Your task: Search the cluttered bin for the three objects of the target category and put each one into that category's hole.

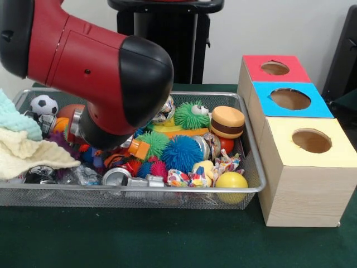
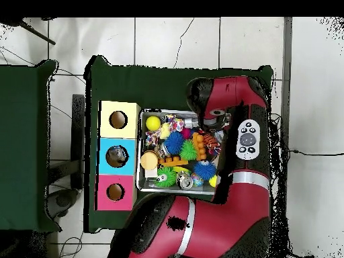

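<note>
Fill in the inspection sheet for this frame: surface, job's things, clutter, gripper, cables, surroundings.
Surface: dark green table cover.
Job's things: wire mesh bin packed with toys; three wooden boxes beside it with holes, red top, blue top, yellow top.
Clutter: blue spiky ball, green spiky ball with eyes, toy burger, yellow ball, soccer ball, crushed cans, cream cloths.
Gripper: hidden behind the arm over the bin.
Cables: thin dark lines cross the tiled floor.
Surroundings: white wall, nobody seen.

Close front view, high overhead; shared bin (image 1: 251,167) (image 2: 142,151).
</note>
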